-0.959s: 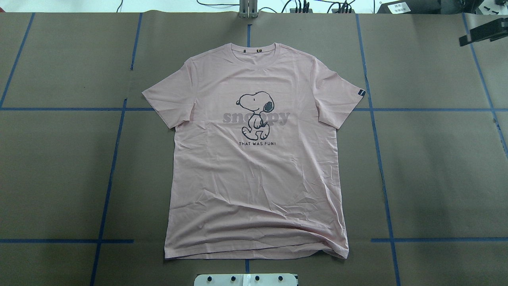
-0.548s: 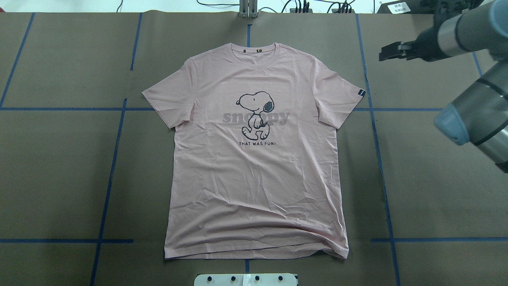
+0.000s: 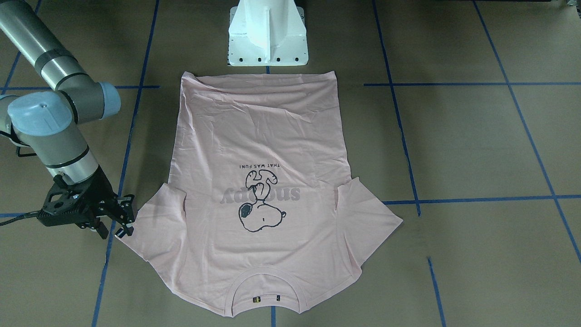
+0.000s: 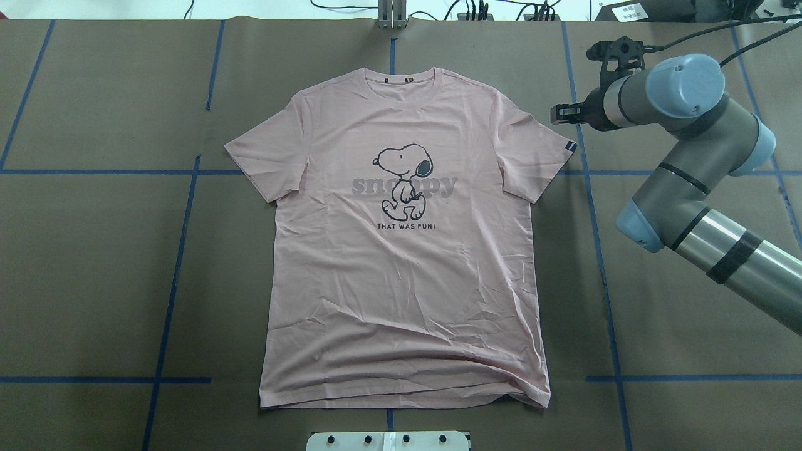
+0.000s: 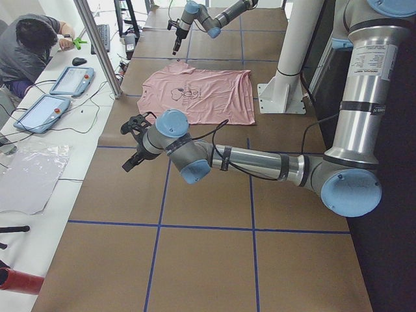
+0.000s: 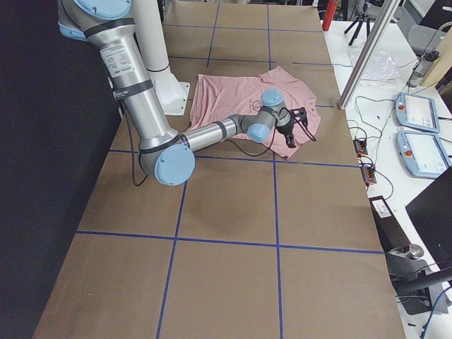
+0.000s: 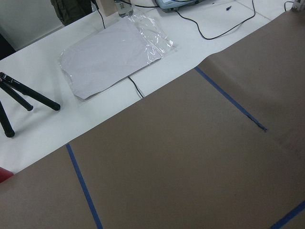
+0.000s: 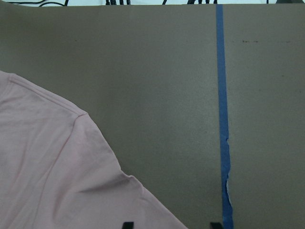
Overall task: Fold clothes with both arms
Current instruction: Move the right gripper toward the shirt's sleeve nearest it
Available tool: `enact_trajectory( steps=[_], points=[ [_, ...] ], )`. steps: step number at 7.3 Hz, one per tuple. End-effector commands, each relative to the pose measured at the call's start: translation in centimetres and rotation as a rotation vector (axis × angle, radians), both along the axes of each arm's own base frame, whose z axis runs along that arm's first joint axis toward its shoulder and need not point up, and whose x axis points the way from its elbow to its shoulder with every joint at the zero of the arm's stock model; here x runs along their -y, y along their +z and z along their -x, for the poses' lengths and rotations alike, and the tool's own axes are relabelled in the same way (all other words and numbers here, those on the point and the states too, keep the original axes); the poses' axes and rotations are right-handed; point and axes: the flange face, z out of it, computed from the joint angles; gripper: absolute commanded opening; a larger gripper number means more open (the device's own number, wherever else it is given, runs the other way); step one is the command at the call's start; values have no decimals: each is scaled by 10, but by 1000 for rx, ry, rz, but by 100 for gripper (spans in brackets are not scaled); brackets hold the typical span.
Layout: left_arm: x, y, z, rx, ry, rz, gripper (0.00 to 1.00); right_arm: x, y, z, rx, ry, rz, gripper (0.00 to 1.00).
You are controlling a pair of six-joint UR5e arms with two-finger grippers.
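The pale pink T-shirt [image 4: 401, 263] lies flat and face up on the brown table, neck toward the far edge, dog print in the middle. It shows upside down in the front-facing view as the shirt [image 3: 258, 136]. My right gripper [image 4: 564, 116] hangs open just over the end of the right sleeve, near the small black tag [image 4: 569, 145]. In the right wrist view the sleeve [image 8: 47, 181] fills the lower left. One fingertip [image 8: 127, 224] is above its edge and the other is over the blue tape. My left gripper [image 5: 133, 146] shows only in the left side view, far from the shirt; I cannot tell whether it is open or closed.
The white pedestal base [image 3: 268, 36] stands at the shirt's hem. Blue tape lines [image 4: 182, 238] cross the brown table cover. Beyond the far edge is a white bench with tablets [image 5: 55, 91], a seated person [image 5: 29, 45], a plastic sleeve [image 7: 114, 52] and tripod legs [image 7: 24, 100].
My right arm has swung in from the right edge of the overhead view and brought its gripper down toward the right sleeve. The shirt has not moved.
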Motion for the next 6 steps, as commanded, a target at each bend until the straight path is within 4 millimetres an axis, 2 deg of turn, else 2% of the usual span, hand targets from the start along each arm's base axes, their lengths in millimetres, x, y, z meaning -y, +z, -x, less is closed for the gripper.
enact_trajectory(
  steps=[1, 6],
  points=[
    [0, 1, 0, 0, 0, 2, 100, 0, 30, 8, -12, -6, -2, 60],
    [-1, 4, -1, 1, 3, 7, 100, -11, 41, 21, -46, 2, 3, 55]
  ],
)
